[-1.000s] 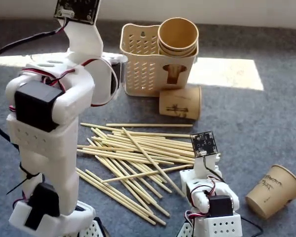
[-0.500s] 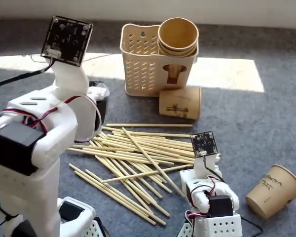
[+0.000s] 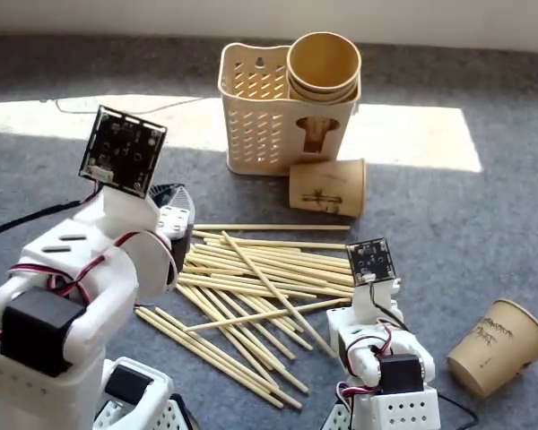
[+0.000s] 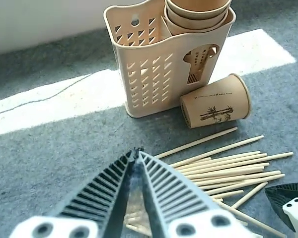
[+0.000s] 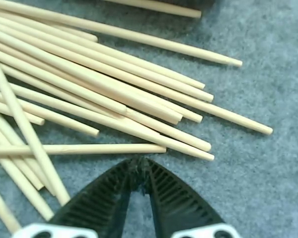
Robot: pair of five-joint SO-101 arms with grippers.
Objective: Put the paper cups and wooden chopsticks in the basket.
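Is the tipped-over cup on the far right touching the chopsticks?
Apart. The high view shows bare grey carpet between the cup and the chopsticks.

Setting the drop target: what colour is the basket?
The basket is cream, with slotted walls. It shows best in the left wrist view.

stacked cups in basket; lying cup just before basket; chopsticks pile nearer; another cup right of pile.

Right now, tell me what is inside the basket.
A stack of paper cups stands in one end of the basket, rims above its wall. Nothing sticks up from the other end; its floor is hidden behind the walls.
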